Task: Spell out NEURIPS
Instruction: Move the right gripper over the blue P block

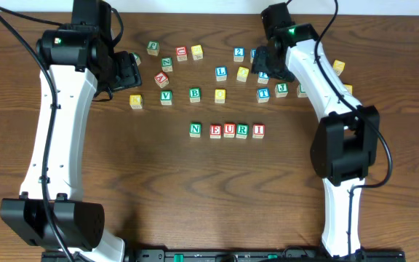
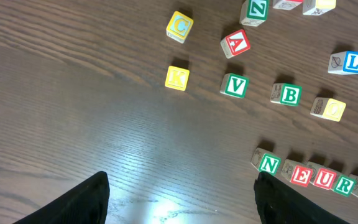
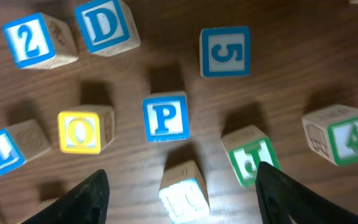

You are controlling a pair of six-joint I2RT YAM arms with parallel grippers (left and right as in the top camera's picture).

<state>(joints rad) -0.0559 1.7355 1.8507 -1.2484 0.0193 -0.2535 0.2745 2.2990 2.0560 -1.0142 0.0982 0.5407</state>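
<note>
While the right jaws hang spread above the blue P cube, five letters already stand in a row.
On the bench, green N, red E, red U, green R and red I sit side by side; the blue P cube lies untouched among loose cubes on the right side. The left jaws stand spread over bare wood, holding nothing.

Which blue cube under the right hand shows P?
The blue P cube at the view's centre, just right of the yellow O cube and below-left of the blue 5 cube.
</note>
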